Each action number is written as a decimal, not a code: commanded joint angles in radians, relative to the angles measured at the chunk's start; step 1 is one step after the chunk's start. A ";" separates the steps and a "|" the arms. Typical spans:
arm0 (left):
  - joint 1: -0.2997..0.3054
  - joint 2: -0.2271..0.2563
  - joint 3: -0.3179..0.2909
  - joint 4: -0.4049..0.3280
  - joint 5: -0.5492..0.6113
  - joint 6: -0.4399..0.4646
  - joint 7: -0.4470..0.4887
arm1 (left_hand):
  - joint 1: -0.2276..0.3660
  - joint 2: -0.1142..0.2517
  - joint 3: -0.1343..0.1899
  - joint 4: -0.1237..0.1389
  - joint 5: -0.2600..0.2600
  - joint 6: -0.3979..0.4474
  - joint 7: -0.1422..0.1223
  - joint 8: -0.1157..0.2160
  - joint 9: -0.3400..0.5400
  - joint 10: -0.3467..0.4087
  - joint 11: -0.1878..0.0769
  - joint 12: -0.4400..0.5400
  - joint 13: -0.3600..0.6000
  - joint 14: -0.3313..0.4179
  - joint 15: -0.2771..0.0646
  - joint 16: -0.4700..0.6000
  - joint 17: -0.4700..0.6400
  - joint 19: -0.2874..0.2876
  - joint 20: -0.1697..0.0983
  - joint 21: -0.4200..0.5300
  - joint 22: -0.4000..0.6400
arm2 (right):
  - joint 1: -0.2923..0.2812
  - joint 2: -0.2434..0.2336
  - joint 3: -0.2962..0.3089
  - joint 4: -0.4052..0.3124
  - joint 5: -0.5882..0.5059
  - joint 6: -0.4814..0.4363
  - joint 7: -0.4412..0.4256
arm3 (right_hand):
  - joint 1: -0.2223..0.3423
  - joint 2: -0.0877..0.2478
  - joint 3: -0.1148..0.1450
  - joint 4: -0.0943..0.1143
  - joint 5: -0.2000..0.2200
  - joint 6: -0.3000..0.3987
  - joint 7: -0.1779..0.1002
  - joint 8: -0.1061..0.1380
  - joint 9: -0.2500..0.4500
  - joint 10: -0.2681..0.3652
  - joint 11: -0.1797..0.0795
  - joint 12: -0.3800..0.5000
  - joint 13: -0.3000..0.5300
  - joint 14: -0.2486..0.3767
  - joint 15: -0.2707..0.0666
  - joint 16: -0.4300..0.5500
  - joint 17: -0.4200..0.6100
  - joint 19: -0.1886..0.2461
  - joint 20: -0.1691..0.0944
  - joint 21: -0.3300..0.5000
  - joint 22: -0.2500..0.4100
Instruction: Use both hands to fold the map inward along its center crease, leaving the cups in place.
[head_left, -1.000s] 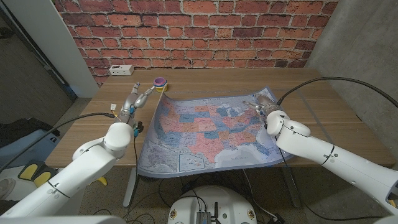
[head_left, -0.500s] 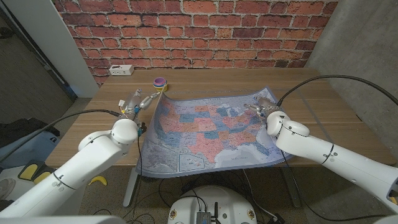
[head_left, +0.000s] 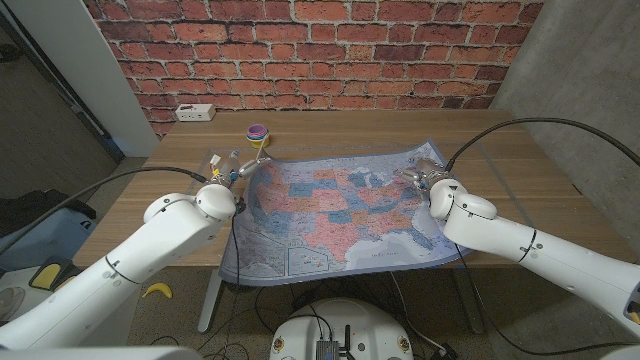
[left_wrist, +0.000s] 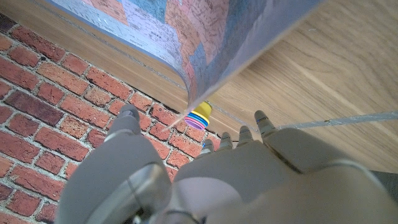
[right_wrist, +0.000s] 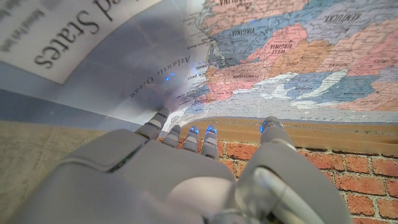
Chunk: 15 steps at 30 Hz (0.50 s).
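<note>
Left hand (head_left: 232, 170): positioned at the far left corner of the map (head_left: 335, 210), fingers reaching toward the stacked cups (head_left: 258, 131). In the left wrist view, the fingers (left_wrist: 239, 138) extend with gaps between them and the thumb stands apart; the map corner curls up just beyond the fingertips. No finger pinches the paper, and the wrist view shows no clear contact.

Right hand (head_left: 424, 172): positioned at the far right corner of the map. In the right wrist view, the fingertips (right_wrist: 160, 115) sit against or just under the lifted, curved margin of the sheet, with the thumb (right_wrist: 271, 126) on the same side of the paper edge. The hand is open; it is not clamped on the paper.

Map: lies spread on the desk (head_left: 520, 185), printed side up. The near edge overhangs the desk's front. Both far corners are raised off the surface. The right arm covers part of the right margin.

Cups: stand just beyond the map's far left corner, near the left fingertips. A white power strip (head_left: 195, 112) lies at the desk's far left edge, against the brick wall (head_left: 320, 50).
</note>
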 joint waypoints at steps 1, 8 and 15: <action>-0.087 0.018 0.093 -0.041 0.002 0.071 -0.028 | 0.023 0.005 0.008 -0.008 0.008 -0.210 0.009 0.008 0.002 -0.141 0.012 0.003 0.001 -0.006 0.012 -0.002 0.005 0.006 0.005 -0.007 0.001 | 0.036 0.005 -0.044 0.026 -0.013 -0.032 0.034 | 0.013 -0.004 0.000 -0.011 -0.002 -0.005 -0.001 0.005 0.004 -0.010 -0.002 0.002 0.005 -0.016 -0.019 0.000 0.002 -0.036 0.021 -0.006 0.002; -0.135 -0.010 0.129 -0.041 0.009 0.185 -0.008 | 0.077 0.064 0.044 -0.012 -0.004 -0.213 0.033 0.014 0.002 -0.138 0.032 0.009 0.000 -0.005 0.010 -0.004 0.005 0.012 0.005 -0.018 0.001 | 0.030 0.002 -0.035 0.029 -0.003 -0.009 0.032 | 0.014 -0.006 -0.001 -0.012 -0.002 -0.003 -0.001 0.006 0.004 -0.011 -0.002 0.002 0.005 -0.017 -0.021 0.001 0.002 -0.034 0.024 -0.002 0.002; -0.170 -0.106 0.114 -0.020 -0.017 0.368 0.027 | 0.170 0.089 0.081 -0.029 0.002 -0.146 0.093 0.034 0.000 -0.047 0.064 0.035 -0.002 0.065 0.006 0.006 0.000 0.081 0.008 -0.019 0.000 | 0.024 -0.001 -0.025 0.025 0.000 0.003 0.029 | 0.016 -0.006 -0.001 -0.014 -0.002 -0.003 -0.002 0.006 0.004 -0.010 -0.001 0.003 0.005 -0.016 -0.021 0.003 0.002 -0.028 0.025 0.003 0.002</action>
